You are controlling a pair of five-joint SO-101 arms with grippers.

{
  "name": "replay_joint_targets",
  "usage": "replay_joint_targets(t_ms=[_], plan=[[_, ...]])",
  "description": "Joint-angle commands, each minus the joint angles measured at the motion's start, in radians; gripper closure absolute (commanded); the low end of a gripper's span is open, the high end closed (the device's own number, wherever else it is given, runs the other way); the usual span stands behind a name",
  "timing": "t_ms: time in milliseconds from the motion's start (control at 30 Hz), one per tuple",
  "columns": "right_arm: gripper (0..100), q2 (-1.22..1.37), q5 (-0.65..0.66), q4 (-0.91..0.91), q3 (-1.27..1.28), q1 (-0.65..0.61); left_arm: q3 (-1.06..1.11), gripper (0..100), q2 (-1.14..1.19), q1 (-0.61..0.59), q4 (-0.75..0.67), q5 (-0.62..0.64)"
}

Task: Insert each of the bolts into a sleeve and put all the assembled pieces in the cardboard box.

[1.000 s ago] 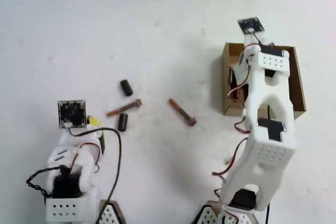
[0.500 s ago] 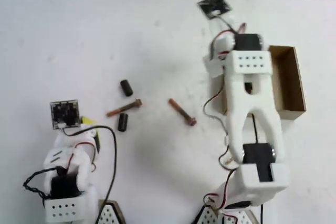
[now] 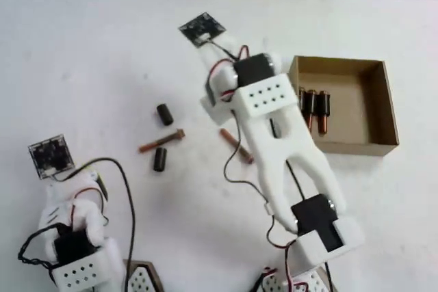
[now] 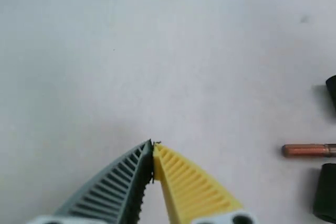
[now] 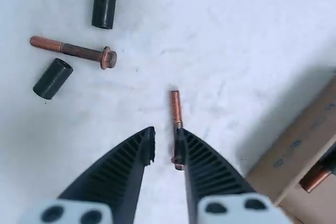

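Two copper bolts lie on the white table: one (image 3: pixel 162 141) between two black sleeves (image 3: pixel 163 114) (image 3: pixel 159 159), the other (image 3: pixel 237 146) partly under my right arm (image 3: pixel 274 135). In the right wrist view my right gripper (image 5: pixel 165 137) is open by a narrow gap above the table, and this second bolt (image 5: pixel 176 109) lies partly hidden behind its right finger. The cardboard box (image 3: pixel 383 100) holds several assembled pieces (image 3: pixel 311 107). My left gripper (image 4: pixel 152 148) is shut on nothing, well away from the bolt tip (image 4: pixel 307 150) and a sleeve (image 4: pixel 325 192).
The box's wall (image 5: pixel 302 142) stands close beside my right gripper. My left arm (image 3: pixel 72 237) sits at the table's near left corner. The table's far edge runs along the back of the high view.
My right arm has swung left from over the box to the middle bolt, uncovering the pieces in the box. My left arm has drifted left, away from the parts.
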Motion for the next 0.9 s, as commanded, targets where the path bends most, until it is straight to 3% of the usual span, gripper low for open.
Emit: replay_joint_targets(t_ms=[0,300,567,867], plan=[[96.1,-0.047,-0.064,0.01,-0.032,-0.061,-0.018,97,-0.008,-0.048,0.035,-0.009],[87.5,0.039,-0.078,-0.166,0.118,-0.211,-0.054,97,-0.008,-0.113,0.11,-0.009],[92.4,0.124,-0.434,-0.289,0.101,-0.237,-0.054,97,-0.008,-0.113,0.11,-0.011],[92.5,0.13,-0.657,-0.306,0.094,-0.257,-0.052,97,-0.008,-0.176,0.109,-0.011]])
